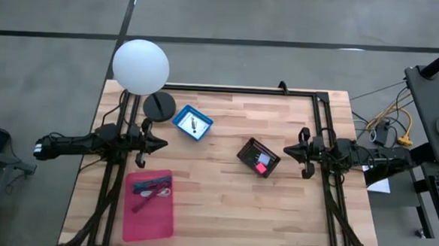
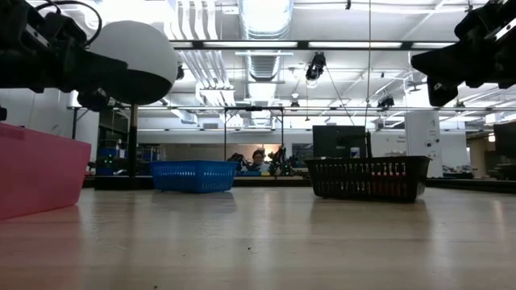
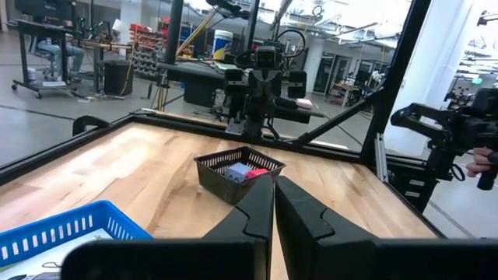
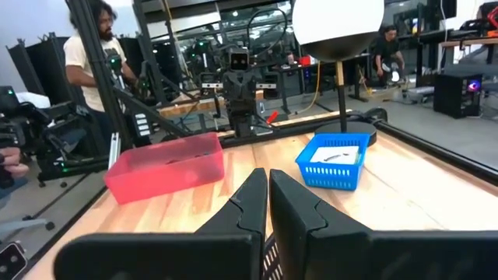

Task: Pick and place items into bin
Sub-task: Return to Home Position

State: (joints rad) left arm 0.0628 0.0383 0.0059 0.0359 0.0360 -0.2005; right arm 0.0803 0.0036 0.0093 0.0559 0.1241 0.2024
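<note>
Fingers on both arms were pressed together with nothing between them: left gripper (image 1: 158, 143) and right gripper (image 1: 286, 150) each hung above the worktop (image 1: 222, 213), tips aimed at each other across the middle. The wrist views agree: left fingers (image 3: 249, 218) and right fingers (image 4: 249, 202) met at a seam, no load.

Judgement: symmetric parked pose, arms pulled to the left and right edges so the centre stayed free. That fits either before a pick or after a drop; can't tell which.

Where the task's things lay:
- Black basket (image 1: 259, 157), right of centre, nearest the right gripper. Rotated on the worktop, long axis running from far-left to near-right. Held a red/pink item (image 1: 261, 167) and something greyish I couldn't identify.
- Blue basket (image 1: 192, 123), far-left of centre, just beside the lamp base (image 1: 159, 105). Also skewed, long axis far-left to near-right. A small dark object lay on a white card inside, too small to name.
- Red bin (image 1: 150, 204), near-left, long axis running near-to-far, roughly parallel to the left frame rail. Cables or similar (blue, red, white) lay tangled in its far half (image 1: 151, 189).

No loose items showed on the bare wood; everything visible sat in a container. White globe lamp (image 1: 140, 66) stood at the far-left corner, clear of both arms.
</note>
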